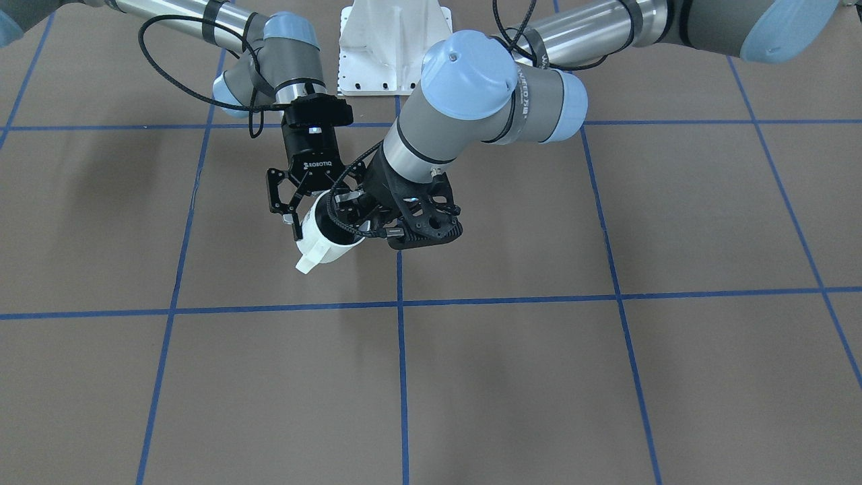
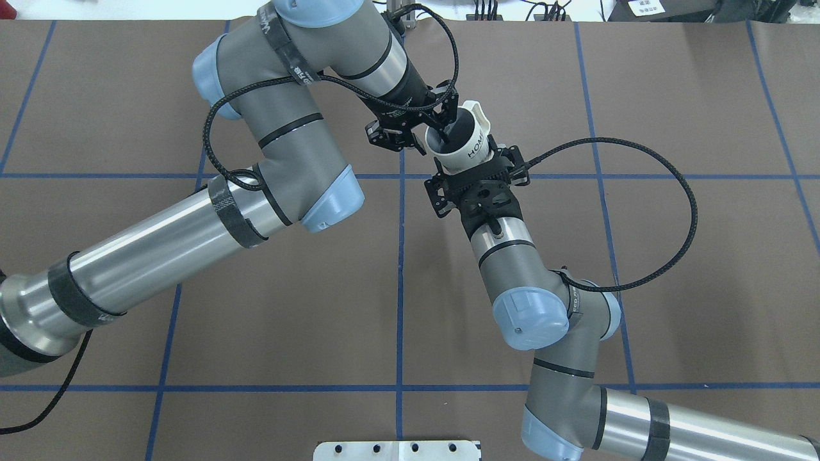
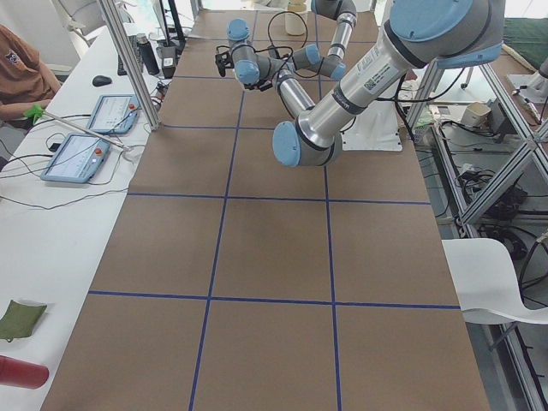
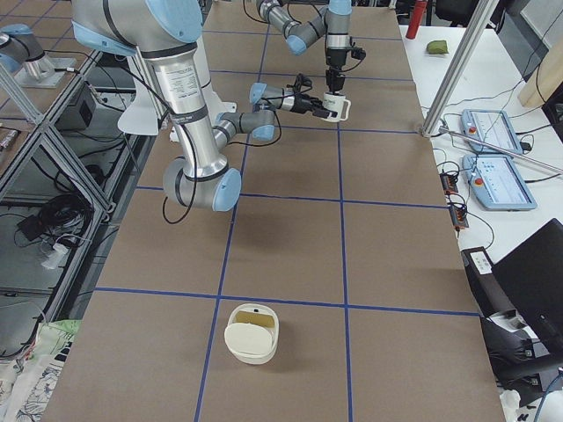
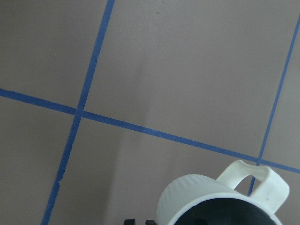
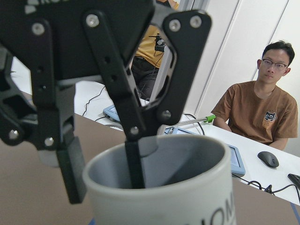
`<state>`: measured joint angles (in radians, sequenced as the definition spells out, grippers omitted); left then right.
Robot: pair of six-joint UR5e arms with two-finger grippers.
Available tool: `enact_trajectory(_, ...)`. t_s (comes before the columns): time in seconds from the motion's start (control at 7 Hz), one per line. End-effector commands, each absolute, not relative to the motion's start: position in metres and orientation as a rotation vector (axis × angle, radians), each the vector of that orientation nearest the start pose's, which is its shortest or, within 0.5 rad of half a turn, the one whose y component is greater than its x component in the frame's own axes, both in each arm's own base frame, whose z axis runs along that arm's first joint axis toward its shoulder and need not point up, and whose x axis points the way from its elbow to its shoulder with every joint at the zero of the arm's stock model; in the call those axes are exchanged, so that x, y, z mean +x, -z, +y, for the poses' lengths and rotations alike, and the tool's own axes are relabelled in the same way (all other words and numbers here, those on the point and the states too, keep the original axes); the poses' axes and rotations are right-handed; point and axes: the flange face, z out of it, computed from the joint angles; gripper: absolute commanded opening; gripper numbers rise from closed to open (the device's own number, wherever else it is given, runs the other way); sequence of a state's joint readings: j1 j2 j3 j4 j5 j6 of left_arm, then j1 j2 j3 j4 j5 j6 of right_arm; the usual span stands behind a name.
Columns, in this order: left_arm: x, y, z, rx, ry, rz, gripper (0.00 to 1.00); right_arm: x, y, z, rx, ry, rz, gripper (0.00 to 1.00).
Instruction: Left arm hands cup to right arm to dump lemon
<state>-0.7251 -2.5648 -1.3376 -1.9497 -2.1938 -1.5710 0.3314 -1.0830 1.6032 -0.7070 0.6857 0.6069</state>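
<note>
The white cup (image 2: 471,144) hangs in mid-air over the table's far middle, tilted, handle pointing away from the robot. My left gripper (image 2: 444,136) is closing on its rim, one finger inside and one outside, as the right wrist view (image 6: 103,173) shows. My right gripper (image 2: 466,161) has its fingers against both sides of the cup's body near the base. In the front view the cup (image 1: 323,246) sits between the right gripper (image 1: 322,225) and the left gripper (image 1: 343,219). The lemon is hidden; the cup's visible inside (image 6: 178,164) shows only grey wall.
Brown table with a blue tape grid (image 1: 401,303). The white base plate (image 1: 394,47) lies at the robot's side. A cream lidded container (image 4: 252,332) stands near the table's right end. An operator (image 6: 262,108) sits at a side desk with tablets (image 3: 81,158).
</note>
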Motion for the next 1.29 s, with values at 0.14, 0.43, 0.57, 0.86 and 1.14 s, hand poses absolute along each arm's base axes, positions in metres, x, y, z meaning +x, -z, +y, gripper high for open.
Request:
enact_trajectory(0.14,0.520,-0.072,-0.557,-0.132,0.276,1.214,0.36,-0.516,-0.256,-0.401,1.339,-0.095,-0.571,0.32)
enact_trajectory(0.43,0.520,-0.070,-0.557,-0.131,0.275,1.217,0.35,-0.516,-0.256,-0.401,1.339,-0.095,-0.571,0.32)
enact_trajectory(0.57,0.519,-0.069,-0.556,-0.130,0.272,1.221,0.35,-0.516,-0.256,-0.401,1.339,-0.095,-0.571,0.32)
enact_trajectory(0.86,0.520,-0.067,-0.555,-0.130,0.270,1.222,0.33,-0.516,-0.256,-0.401,1.339,-0.095,-0.571,0.32)
enact_trajectory(1.14,0.519,-0.062,-0.556,-0.141,0.278,1.218,0.00,-0.515,-0.256,-0.402,1.340,-0.097,-0.571,0.99)
